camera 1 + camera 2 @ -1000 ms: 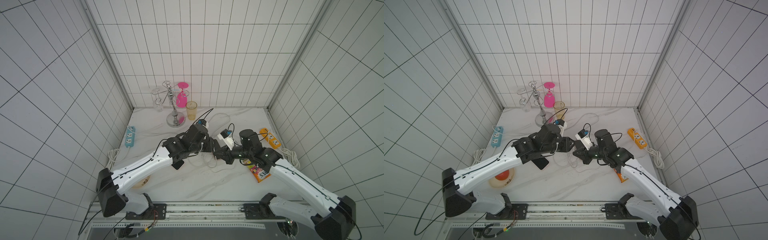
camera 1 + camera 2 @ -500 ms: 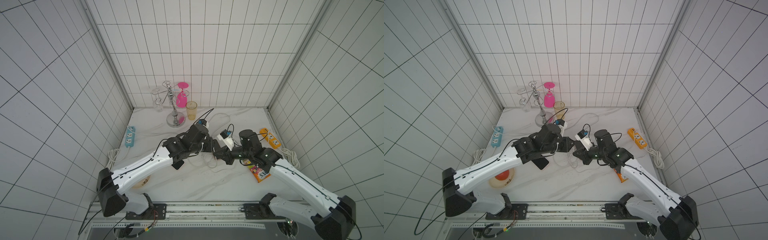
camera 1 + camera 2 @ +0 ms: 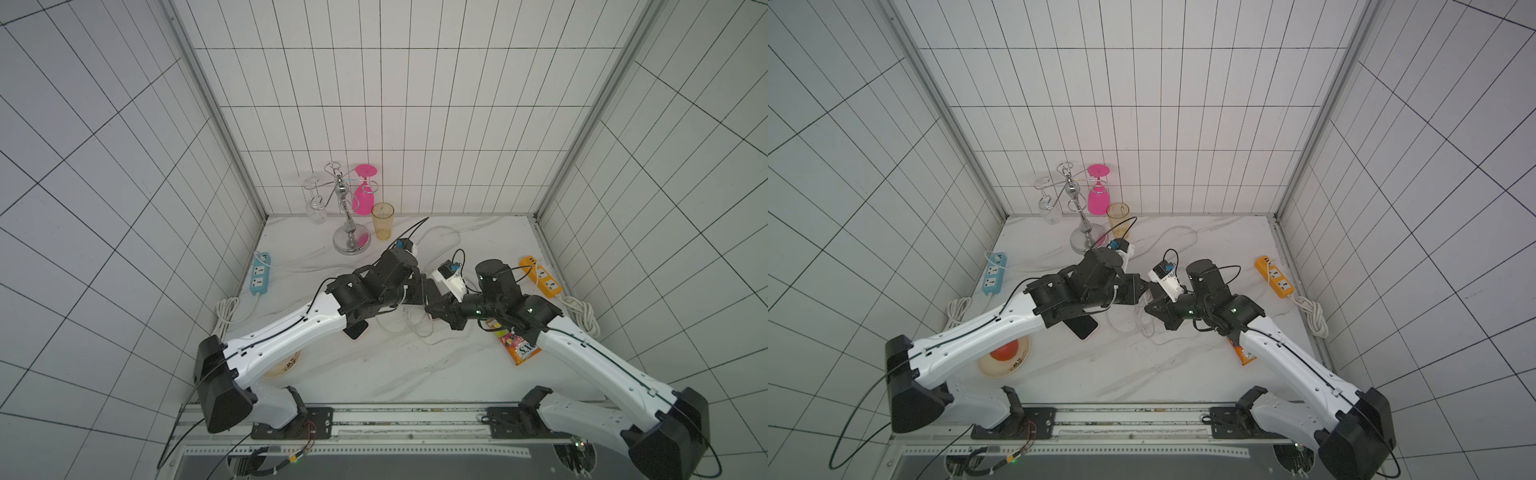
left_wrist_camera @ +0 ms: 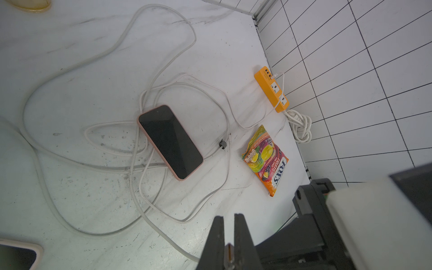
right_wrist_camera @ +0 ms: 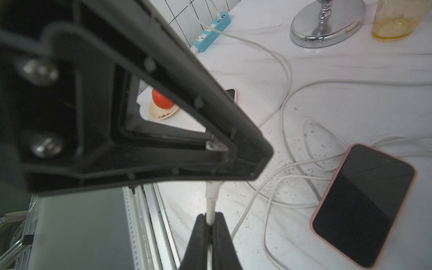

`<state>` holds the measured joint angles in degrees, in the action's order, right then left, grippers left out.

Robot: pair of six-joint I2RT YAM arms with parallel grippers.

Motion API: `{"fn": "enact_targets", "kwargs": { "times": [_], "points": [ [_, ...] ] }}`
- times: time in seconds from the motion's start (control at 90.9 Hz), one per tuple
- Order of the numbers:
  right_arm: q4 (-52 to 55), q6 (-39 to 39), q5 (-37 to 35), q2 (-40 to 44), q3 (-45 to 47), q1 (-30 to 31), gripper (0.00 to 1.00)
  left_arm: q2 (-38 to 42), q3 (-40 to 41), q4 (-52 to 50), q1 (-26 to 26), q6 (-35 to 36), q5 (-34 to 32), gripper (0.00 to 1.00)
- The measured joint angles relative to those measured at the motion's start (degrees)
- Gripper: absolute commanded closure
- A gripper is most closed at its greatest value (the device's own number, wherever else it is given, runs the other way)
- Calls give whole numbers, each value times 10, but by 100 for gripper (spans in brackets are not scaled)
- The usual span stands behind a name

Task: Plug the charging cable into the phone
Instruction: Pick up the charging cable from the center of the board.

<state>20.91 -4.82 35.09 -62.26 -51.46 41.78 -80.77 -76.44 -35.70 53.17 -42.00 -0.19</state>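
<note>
marble table (image 3: 374,365) in a white tiled booth (image 3: 374,83) carries the phone (image 4: 170,142) flat near the candy bag (image 4: 266,159), while the right gripper (image 5: 211,216) pinches the charging cable (image 5: 210,207) and the left gripper (image 4: 229,218) nips its plug (image 5: 213,188): likely a regrip, next aligning plug with port.
</note>
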Motion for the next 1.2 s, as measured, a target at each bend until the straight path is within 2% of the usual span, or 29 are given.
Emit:
{"fn": "enact_targets", "kwargs": {
  "times": [0.044, 0.055, 0.132, 0.198, 0.297, 0.396, 0.539, 0.671, 0.891, 1.078, 1.199],
  "points": [
    [0, 0, 0, 0, -1, 0, 100, 0, -1, -1, 0, 0, 0, 100],
    [0, 0, -1, 0, -2, 0, 97, 0, -1, -1, 0, 1, 0, 100],
    [4, -2, -3, 0, -5, 1, 62, 0, -2, -1, 0, 10, 1, 100],
    [4, 2, -1, 1, -9, 2, 44, 3, -2, -4, 0, 27, 3, 100],
    [3, 9, 5, 10, -10, 2, 31, 22, 3, -4, 0, 63, 15, 100],
    [-5, 12, 19, 32, -10, 2, 26, 82, 37, 21, 0, 110, 44, 100],
    [-35, 16, 68, 60, -14, 2, 27, 190, 105, 85, -1, 167, 90, 100],
    [-70, 14, 128, 61, -19, 2, 33, 245, 155, 147, -8, 195, 133, 100],
    [-132, -29, 216, 19, -47, 3, 51, 249, 190, 202, -37, 190, 213, 100],
    [-148, -51, 242, -2, -49, 10, 59, 243, 198, 233, -49, 172, 252, 100],
    [-156, -59, 247, -3, -49, 10, 69, 243, 207, 253, -54, 160, 269, 100]
  ]
}}
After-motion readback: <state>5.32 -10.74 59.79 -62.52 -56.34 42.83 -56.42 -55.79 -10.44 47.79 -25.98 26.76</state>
